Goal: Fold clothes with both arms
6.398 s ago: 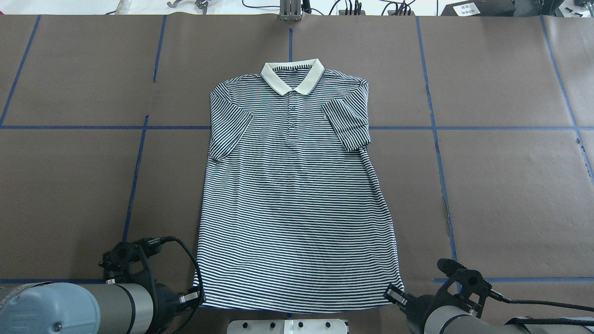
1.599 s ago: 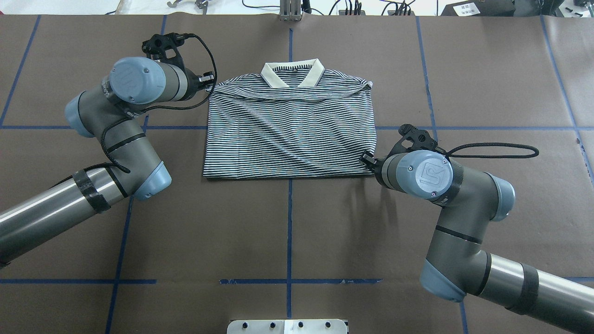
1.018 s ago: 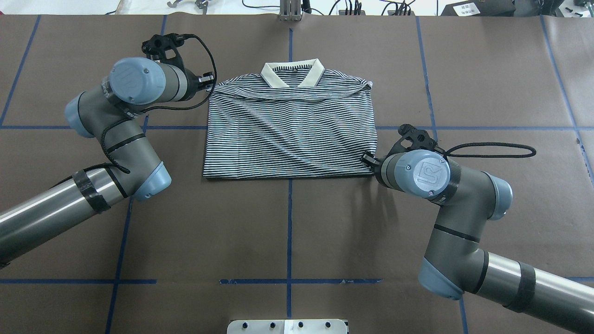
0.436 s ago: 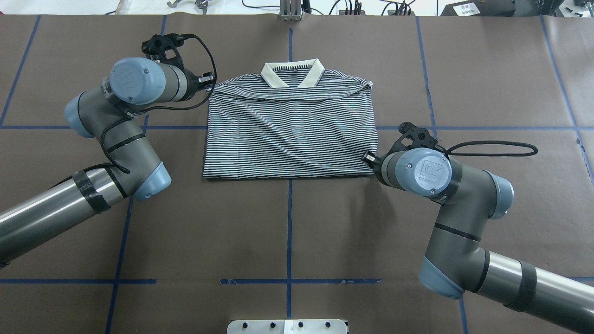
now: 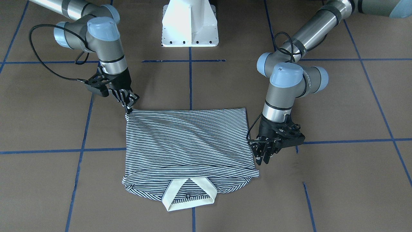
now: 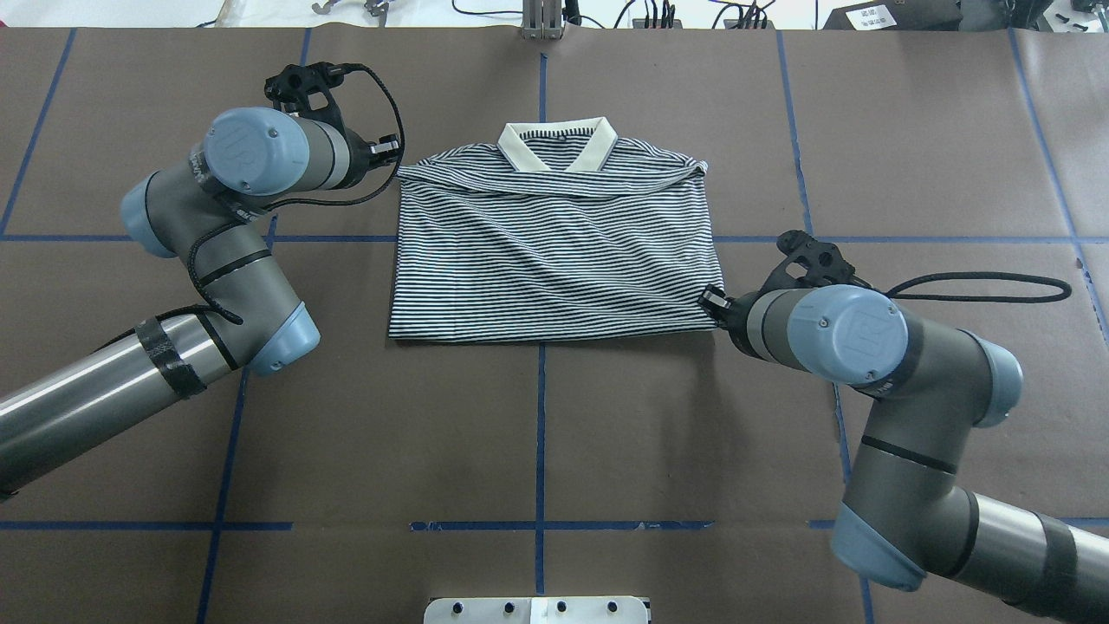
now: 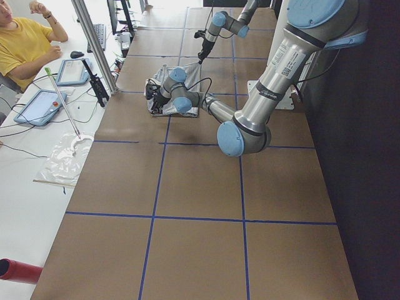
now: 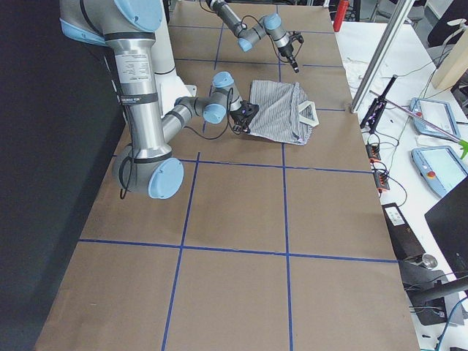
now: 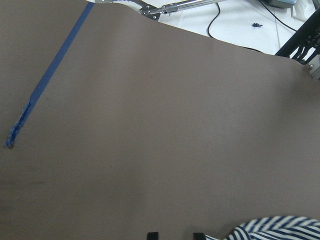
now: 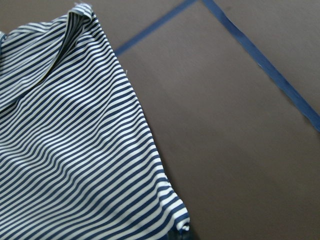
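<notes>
Brown table (image 6: 606,433) crossed with blue tape lines, stretching out from the white pedestal base (image 5: 190,22); left arm (image 6: 217,260) and right arm (image 6: 901,407) reaching forward from either side of that base, elbows bent, wrists turned inward; polo shirt (image 6: 554,251) flat on the table straight out from the base and well apart from it, doubled over on itself, fold line along the base-side edge, rumpled in shallow diagonal creases; right gripper (image 5: 128,106) pinched closed on the shirt's base-side corner on the robot's right, striped cloth running right up to its jaws in the right wrist view; left gripper (image 5: 264,159) just beside the shirt's side edge, near the corner farther from the base, spread apart with nothing between, fingertips (image 9: 152,235) bare over brown table in the left wrist view, a bit of striped cloth off to one side; cream collar (image 5: 188,207) on the edge farthest from the base, poking out beyond the folded-over layer.
</notes>
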You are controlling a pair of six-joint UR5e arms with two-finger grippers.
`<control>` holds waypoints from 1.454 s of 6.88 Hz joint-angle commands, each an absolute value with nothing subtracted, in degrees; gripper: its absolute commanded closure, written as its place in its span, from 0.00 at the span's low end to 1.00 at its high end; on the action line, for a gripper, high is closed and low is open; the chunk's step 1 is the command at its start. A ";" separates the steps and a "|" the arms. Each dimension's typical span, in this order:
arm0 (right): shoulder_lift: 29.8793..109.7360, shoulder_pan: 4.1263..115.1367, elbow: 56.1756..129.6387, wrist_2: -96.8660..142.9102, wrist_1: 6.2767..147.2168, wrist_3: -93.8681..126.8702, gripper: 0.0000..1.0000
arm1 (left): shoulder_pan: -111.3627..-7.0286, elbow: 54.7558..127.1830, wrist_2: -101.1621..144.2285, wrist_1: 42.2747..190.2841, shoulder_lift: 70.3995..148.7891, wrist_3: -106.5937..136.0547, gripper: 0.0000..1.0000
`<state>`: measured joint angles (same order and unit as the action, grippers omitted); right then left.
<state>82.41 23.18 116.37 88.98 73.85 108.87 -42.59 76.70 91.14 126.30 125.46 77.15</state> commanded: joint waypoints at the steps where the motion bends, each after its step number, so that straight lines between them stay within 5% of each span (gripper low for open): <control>1: 89.54 11.84 128.97 89.56 82.39 116.85 1.00 | -42.63 76.99 91.23 126.30 125.51 77.26 0.65; 2: 89.65 4.82 130.15 90.60 84.88 120.72 1.00 | -42.45 77.51 91.40 126.30 125.51 77.43 0.65; 3: 90.34 -0.56 130.08 90.18 85.42 121.46 0.57 | -41.93 79.00 91.67 126.21 125.25 77.43 0.64; 4: 90.26 -1.22 131.56 90.35 85.43 121.73 0.01 | -39.75 82.23 91.76 126.04 123.33 77.78 0.63; 7: 89.14 10.83 137.63 90.53 86.75 121.38 0.00 | -30.46 103.28 96.77 125.51 111.93 93.46 0.56; 10: 86.40 18.72 135.01 90.62 86.75 116.56 0.00 | -17.78 106.79 87.29 114.49 110.55 99.84 0.50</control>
